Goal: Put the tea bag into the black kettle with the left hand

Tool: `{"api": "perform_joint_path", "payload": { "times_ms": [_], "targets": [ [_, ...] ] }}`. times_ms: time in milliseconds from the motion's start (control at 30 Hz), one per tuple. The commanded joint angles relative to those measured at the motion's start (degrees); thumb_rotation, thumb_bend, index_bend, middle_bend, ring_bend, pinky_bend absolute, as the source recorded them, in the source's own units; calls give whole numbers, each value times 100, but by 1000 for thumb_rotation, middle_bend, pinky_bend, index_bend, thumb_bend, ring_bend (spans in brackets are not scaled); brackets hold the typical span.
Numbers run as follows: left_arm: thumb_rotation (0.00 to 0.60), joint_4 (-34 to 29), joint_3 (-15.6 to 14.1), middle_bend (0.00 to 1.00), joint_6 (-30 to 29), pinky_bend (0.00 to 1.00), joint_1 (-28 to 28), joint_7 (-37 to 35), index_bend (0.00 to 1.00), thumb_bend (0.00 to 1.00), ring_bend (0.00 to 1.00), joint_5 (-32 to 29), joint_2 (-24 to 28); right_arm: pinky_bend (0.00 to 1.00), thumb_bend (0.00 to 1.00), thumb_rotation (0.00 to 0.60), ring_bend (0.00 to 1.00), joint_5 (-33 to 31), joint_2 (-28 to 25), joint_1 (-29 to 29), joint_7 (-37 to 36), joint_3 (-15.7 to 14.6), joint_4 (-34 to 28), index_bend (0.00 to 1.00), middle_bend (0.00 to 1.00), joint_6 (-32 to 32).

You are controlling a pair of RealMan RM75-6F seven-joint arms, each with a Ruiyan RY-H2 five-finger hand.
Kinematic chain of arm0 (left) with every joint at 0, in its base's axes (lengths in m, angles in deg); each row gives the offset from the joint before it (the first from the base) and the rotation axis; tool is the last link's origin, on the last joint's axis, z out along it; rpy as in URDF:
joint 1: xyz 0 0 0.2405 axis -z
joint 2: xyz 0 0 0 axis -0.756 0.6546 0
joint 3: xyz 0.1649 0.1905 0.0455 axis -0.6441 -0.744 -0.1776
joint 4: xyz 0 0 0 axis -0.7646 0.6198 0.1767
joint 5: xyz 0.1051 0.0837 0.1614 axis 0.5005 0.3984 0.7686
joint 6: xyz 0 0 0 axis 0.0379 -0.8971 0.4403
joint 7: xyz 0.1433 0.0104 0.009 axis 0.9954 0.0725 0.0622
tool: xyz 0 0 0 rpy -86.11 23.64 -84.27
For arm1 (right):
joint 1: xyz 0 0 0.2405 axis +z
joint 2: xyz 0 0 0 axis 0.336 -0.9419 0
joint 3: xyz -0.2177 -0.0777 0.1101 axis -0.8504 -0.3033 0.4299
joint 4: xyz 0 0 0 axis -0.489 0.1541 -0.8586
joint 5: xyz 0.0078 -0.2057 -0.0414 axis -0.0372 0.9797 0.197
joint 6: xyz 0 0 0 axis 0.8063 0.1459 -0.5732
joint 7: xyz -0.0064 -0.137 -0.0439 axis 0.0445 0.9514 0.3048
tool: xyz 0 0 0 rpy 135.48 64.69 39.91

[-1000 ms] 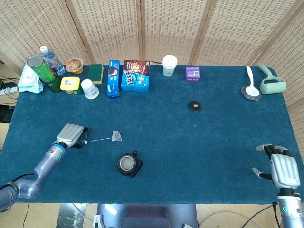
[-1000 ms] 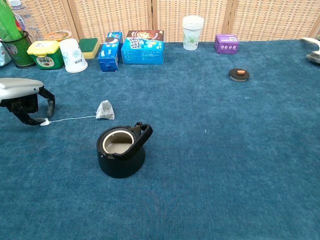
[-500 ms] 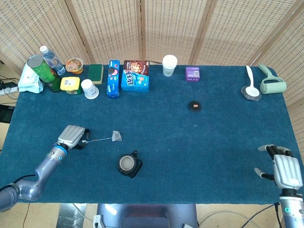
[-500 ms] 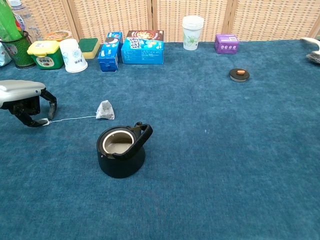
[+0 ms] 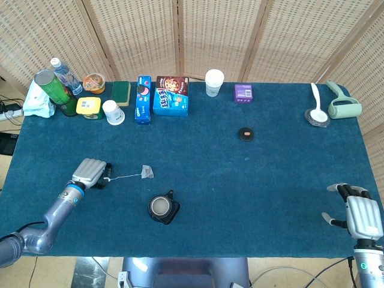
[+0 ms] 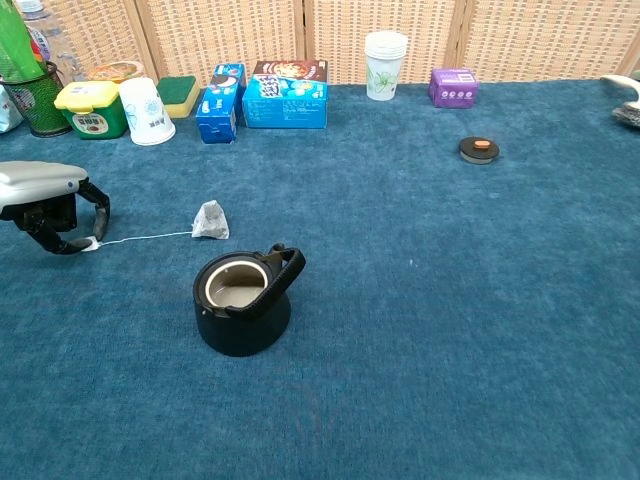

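Note:
The tea bag (image 5: 147, 172) (image 6: 210, 220) lies on the blue cloth, and its white string runs left to a small paper tag (image 6: 90, 243). My left hand (image 5: 90, 172) (image 6: 45, 195) sits at that end of the string, thumb and a finger curled together onto the tag. The black kettle (image 5: 163, 208) (image 6: 243, 300) stands upright without its lid, just right of and nearer than the tea bag, handle tipped to the right. My right hand (image 5: 362, 216) hovers over the table's near right corner with its fingers spread and nothing in them; only the head view shows it.
The kettle's lid (image 5: 246, 134) (image 6: 479, 149) lies mid-table to the right. Along the far edge stand boxes (image 6: 285, 82), paper cups (image 6: 385, 50), a purple box (image 6: 453, 87) and a green tub (image 6: 90, 108). A spoon and roller (image 5: 343, 107) lie far right.
The left hand's finger has curled down to meet the thumb at the string's tag. The tea bag and kettle have not moved. The right hand slid slightly to the right.

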Motion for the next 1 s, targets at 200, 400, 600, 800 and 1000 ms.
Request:
{"api": "perform_joint_path", "payload": {
  "times_ms": [200,400,600,800,1000],
  "targets": [
    [600,-3,-12,1000,-9,1000,9,17,545,477,1000,-18,-13,246,167,600,438,13,6,-31,-19,-11,12,353,341,41],
    [600,-3,-34,1000,-3,1000,8,32,553,482,1000,-34,-15,247,167,600,438,18,6,-61,-33,-28,20,353,340,66],
    [600,-8,-47,1000,-13,1000,11,49,572,500,1000,-40,-15,249,168,600,439,23,-5,-63,-28,-14,4,353,341,81],
    [600,-88,-26,1000,-113,1000,-14,-26,589,512,1000,24,52,249,166,600,439,59,-9,-73,-30,-17,-19,353,341,114],
    [600,-464,45,1000,-313,1000,-71,-221,595,512,1000,164,353,249,168,600,441,135,-20,-89,-53,-34,-43,353,341,165]
  ]
}}
